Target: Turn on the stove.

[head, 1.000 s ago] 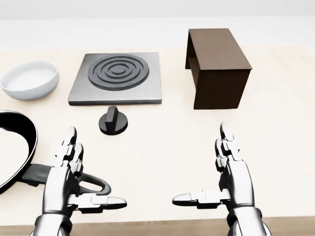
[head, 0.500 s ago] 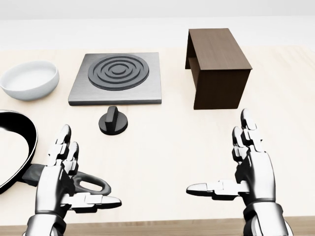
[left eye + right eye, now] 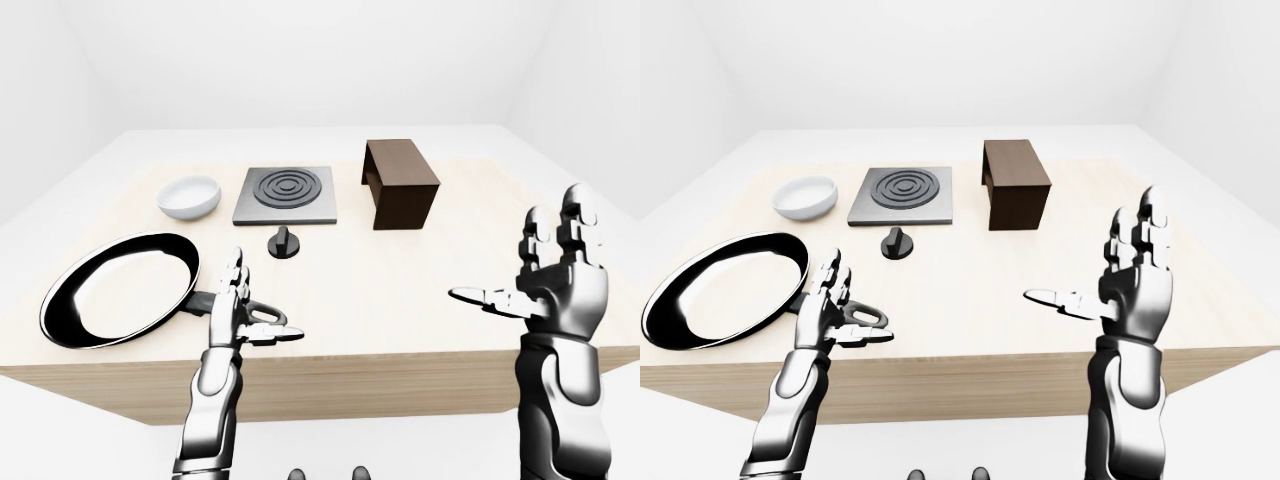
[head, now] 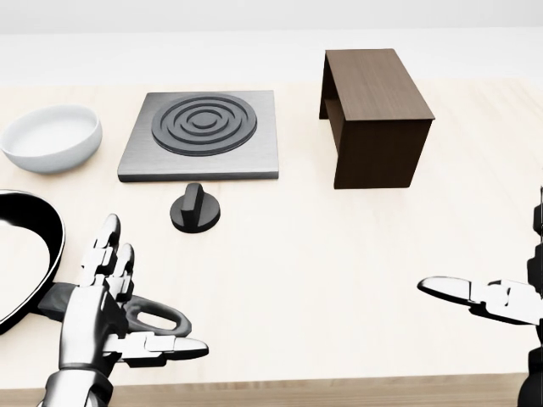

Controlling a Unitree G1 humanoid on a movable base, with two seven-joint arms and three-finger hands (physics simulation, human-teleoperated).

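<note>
The knob (image 4: 195, 209) stands on the table (image 4: 339, 280) just below the stove (image 4: 202, 136) in the head view, and it is upright with its ridge pointing toward the stove. Nothing touches it, so the task is not yet begun.

The left hand (image 4: 106, 318) hovers low over the table with its fingers spread wide and its thumb stretched to the side; it holds nothing. The knob lies beyond the fingertips (image 4: 110, 231) of this hand and a little to their right, near but clearly apart. The right hand (image 3: 1135, 275) is raised with the palm turned inward, fingers wide and empty too. From its fingertips the knob is well apart, far to the left.

Several things could go wrong from here. The pan (image 3: 120, 285) lies just beside the left hand, and its handle (image 4: 157, 318) seems to pass under or right next to the palm, though the views do not show if they touch. If the left hand reaches up to the knob carelessly, it could catch the handle and drag the pan. The knob is small and low, so wide fingers could close beside the ridge and only push it along the table instead of turning it. If the right hand goes instead, it must cross a long way and pass near the brown box (image 4: 373, 114), which a high wrist could bump. The bowl (image 4: 51, 136) is probably out of danger, to the far left of both hands.
</note>
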